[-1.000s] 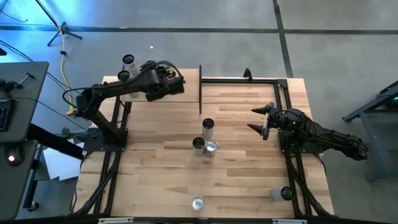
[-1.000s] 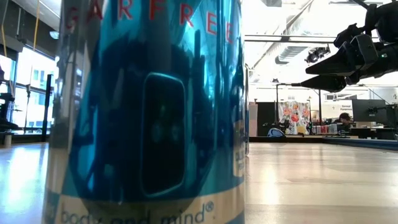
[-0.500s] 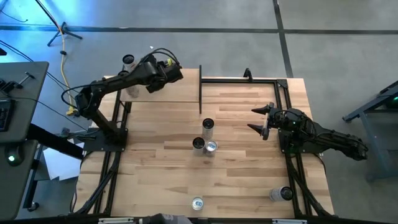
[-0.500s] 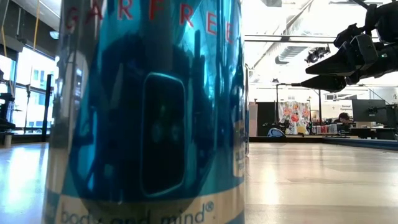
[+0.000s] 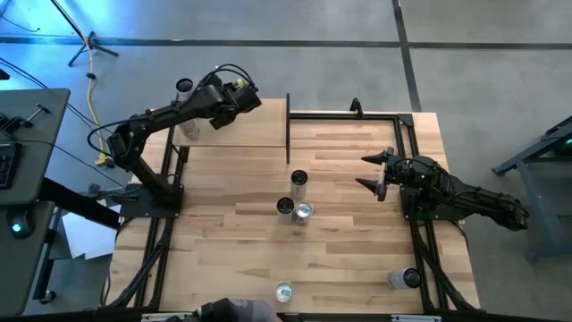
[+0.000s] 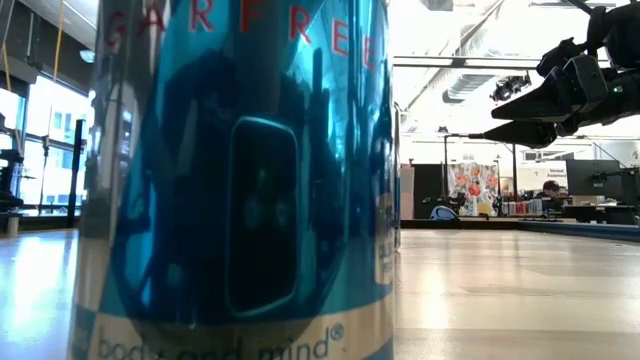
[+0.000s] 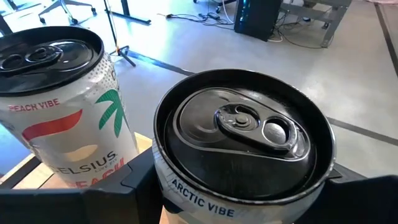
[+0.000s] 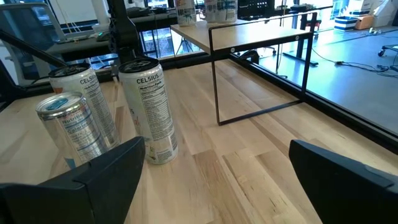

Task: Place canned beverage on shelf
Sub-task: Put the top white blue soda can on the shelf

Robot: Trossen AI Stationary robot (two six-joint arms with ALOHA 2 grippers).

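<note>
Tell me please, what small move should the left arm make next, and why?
Probably lower the left gripper a little, so the Arctic Vibe can settles on the shelf, then release. Its jaws grip that can beside the Peach Vibe can, and whether its base already rests there is hidden.

1. Floor (image 5: 357,22): grey concrete with dark seams.
2. Window (image 6: 40,150): bright, at the room's side.
3. Ceiling ducts (image 6: 470,85) overhead.
4. Desks (image 6: 590,205) stand far off.
</note>
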